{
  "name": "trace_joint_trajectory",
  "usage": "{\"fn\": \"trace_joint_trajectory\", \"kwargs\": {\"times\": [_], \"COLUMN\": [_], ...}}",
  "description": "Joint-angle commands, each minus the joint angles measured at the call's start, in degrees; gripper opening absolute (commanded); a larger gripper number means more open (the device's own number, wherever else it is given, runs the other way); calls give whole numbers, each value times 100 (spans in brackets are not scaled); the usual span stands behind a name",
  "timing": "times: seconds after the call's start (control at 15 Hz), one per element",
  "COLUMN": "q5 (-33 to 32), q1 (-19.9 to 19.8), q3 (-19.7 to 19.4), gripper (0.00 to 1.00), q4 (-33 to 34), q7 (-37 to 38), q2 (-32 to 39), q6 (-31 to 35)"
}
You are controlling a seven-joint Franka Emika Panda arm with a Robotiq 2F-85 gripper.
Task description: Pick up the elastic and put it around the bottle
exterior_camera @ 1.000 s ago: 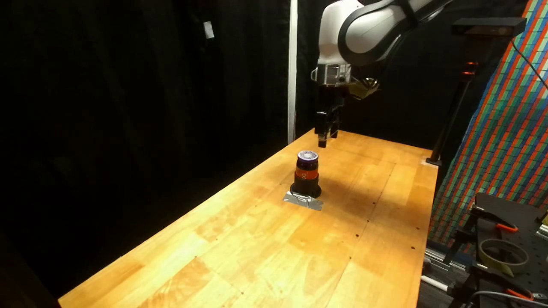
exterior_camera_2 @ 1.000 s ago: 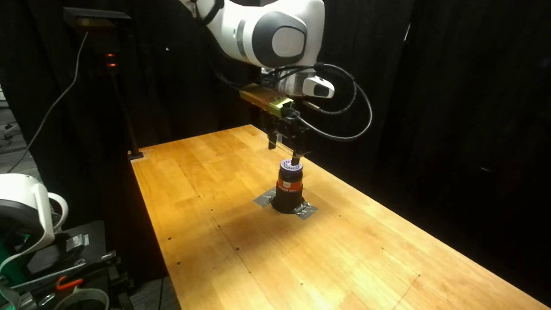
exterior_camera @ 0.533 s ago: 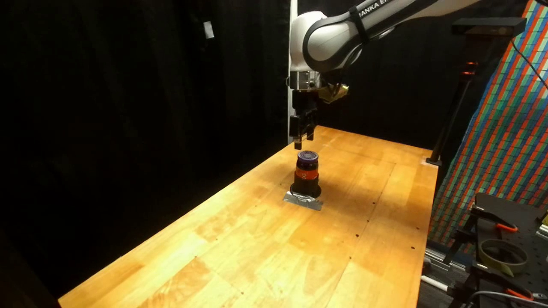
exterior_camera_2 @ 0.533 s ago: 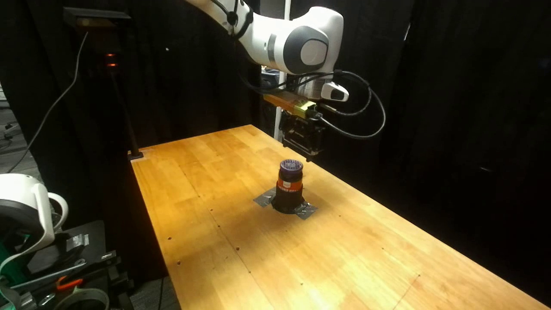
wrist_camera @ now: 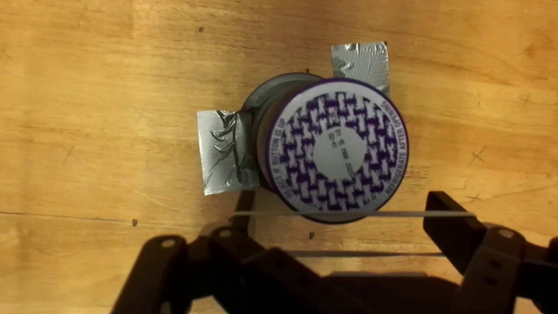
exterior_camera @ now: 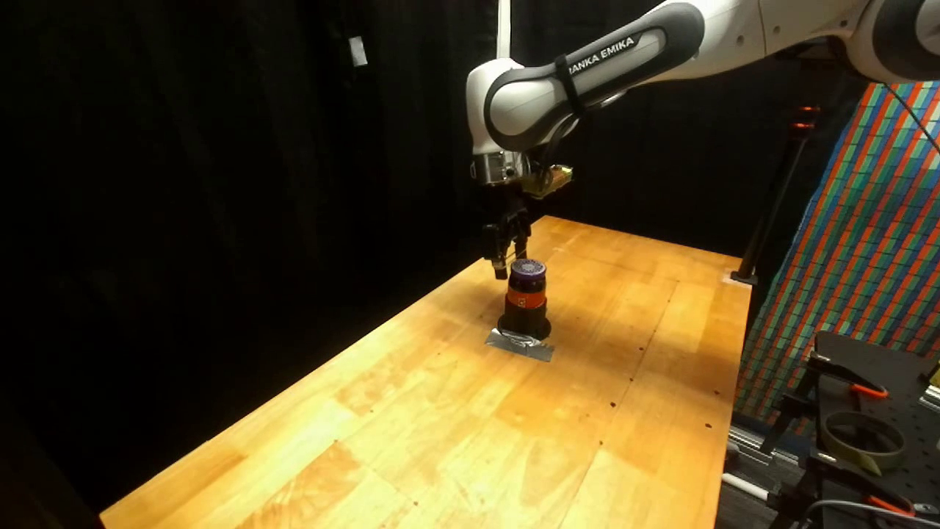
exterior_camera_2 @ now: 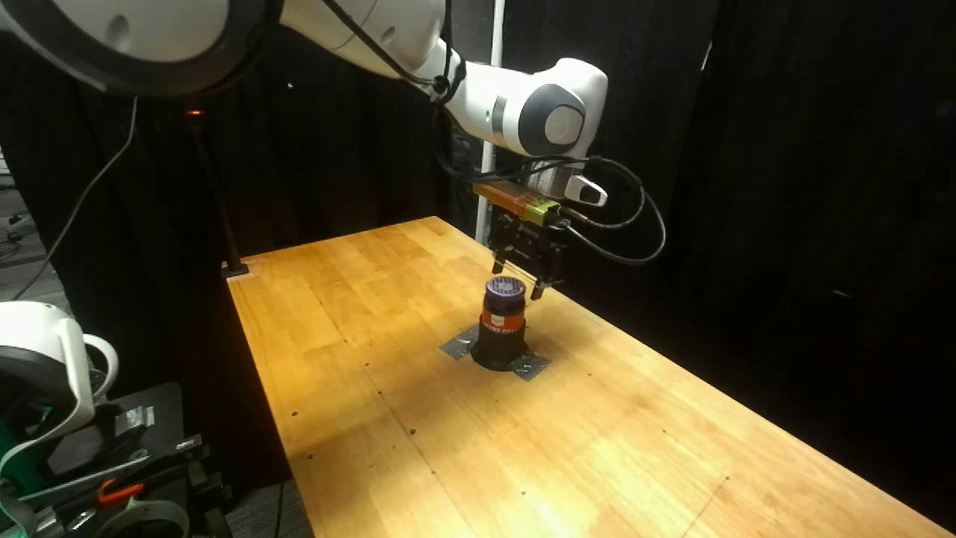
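The bottle stands upright, with a purple-and-white patterned lid and an orange-red label [exterior_camera: 526,299] [exterior_camera_2: 503,323]. Its lower part sits in a black round holder [exterior_camera: 524,322] taped to the table. In the wrist view the lid [wrist_camera: 340,152] is above the fingers in the picture. My gripper [exterior_camera: 511,266] [exterior_camera_2: 517,282] [wrist_camera: 343,213] is open beside the lid in both exterior views, not centred over it. The thin pale elastic [wrist_camera: 414,213] is stretched around both spread fingers. One strand crosses the lid's lower edge in the wrist view; the other lies clear of it.
Grey tape strips [exterior_camera: 519,345] [wrist_camera: 226,152] hold the holder to the wooden table [exterior_camera: 470,433]. A post [exterior_camera: 771,191] stands at a table corner. A dark side cart with a tape roll [exterior_camera: 863,439] is beside the table. Black curtains hang behind.
The arm has moved sideways past the top of the lid, then lowered beside it, with the elastic still stretched on the fingers. The bottle and holder have not moved.
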Motion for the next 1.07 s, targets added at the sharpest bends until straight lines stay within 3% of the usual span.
{"fn": "trace_joint_trajectory", "kwargs": {"times": [0.0,0.4,0.67,1.0], "q5": [-195,-374,-382,-438], "q1": [116,161,153,144], "q3": [-74,-115,-94,-84], "gripper": [100,100,100,100], "q4": [852,987,624,-290], "q7": [-2,-32,-78,-76], "q2": [520,617,393,-77], "q6": [-555,-1197,-1370,-881]}}
